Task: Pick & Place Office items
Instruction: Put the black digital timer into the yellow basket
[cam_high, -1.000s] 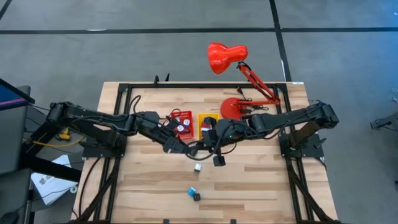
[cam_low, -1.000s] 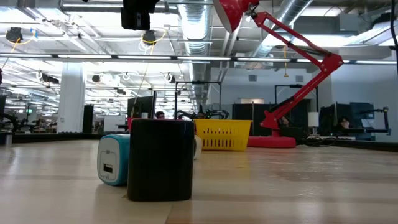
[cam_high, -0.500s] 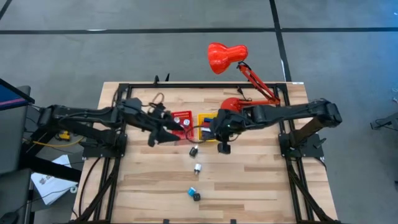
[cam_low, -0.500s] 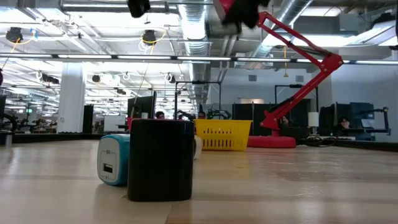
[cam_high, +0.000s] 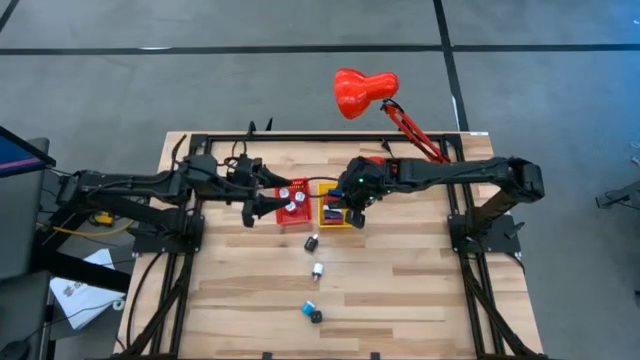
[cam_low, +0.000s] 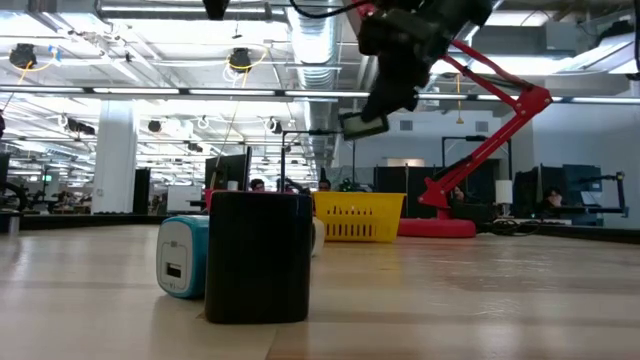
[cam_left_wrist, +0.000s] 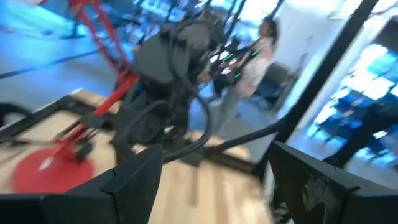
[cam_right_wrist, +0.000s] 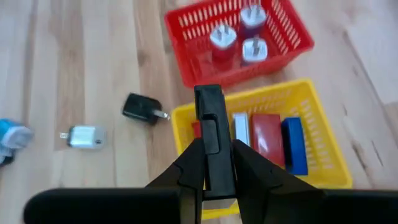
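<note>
My right gripper (cam_high: 352, 212) hangs over the yellow bin (cam_high: 327, 222), shut on a black oblong piece (cam_right_wrist: 208, 124). That bin (cam_right_wrist: 311, 180) has white, red and blue pieces in it. The red bin (cam_right_wrist: 186, 37) beside it contains several plug-shaped pieces. On the bare table lie a black plug (cam_right_wrist: 143, 109), a white piece (cam_right_wrist: 87, 135), and near the front edge a light blue charger (cam_low: 182, 255) beside a black cube (cam_low: 258, 255). My left gripper (cam_high: 253, 210) is open and holds nothing, just left of the red bin (cam_high: 292, 205). My right gripper pinches the black oblong piece between its two fingers (cam_right_wrist: 186, 168), which run along its length. The piece's free end (cam_right_wrist: 208, 96) sticks out past the fingertips. It is lifted clear and hangs above the yellow bin; in the low view it shows below the gripper (cam_low: 362, 125).
A big red desk lamp (cam_high: 365, 92) stands with its base (cam_high: 378, 172) at the table's far right, close behind my right arm. The black frame rails run along the table's edges. Open wood lies between the bins and the loose pieces near the front.
My right gripper, still shut on the black piece, has moved from the table's middle toward the far edge and now hangs over the yellow bin. My left gripper has pulled back from the middle toward the left and far side, ending beside the red bin.
</note>
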